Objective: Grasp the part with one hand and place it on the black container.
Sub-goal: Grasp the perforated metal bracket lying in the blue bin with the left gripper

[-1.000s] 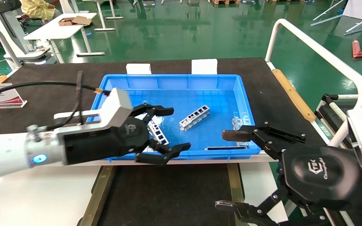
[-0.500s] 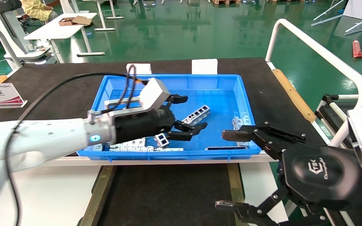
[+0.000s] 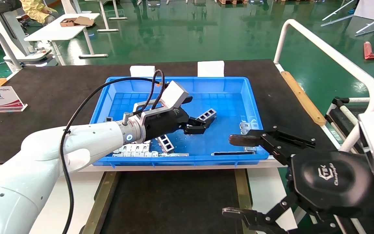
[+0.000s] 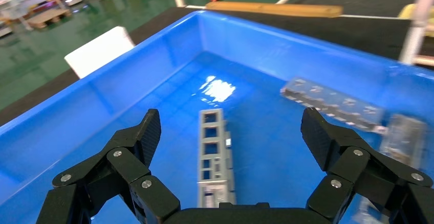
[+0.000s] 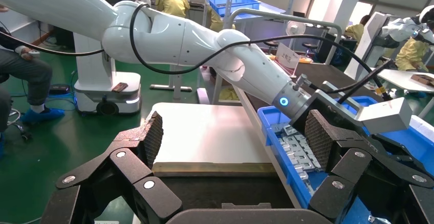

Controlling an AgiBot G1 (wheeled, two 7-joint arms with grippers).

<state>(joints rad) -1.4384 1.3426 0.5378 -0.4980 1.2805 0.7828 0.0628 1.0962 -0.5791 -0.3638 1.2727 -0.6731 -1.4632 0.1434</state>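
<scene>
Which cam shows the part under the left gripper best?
Left wrist view: the part lies nearly full-length between the open left gripper fingers. Head view shows only its far end past the gripper. Right wrist view doesn't show it.

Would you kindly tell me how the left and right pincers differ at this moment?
The left pincer hovers above the blue bin, over the part; the right pincer hangs outside it, off the bin's right corner. The left points away from the robot; the right points sideways toward its left. Both are open and empty.
</scene>
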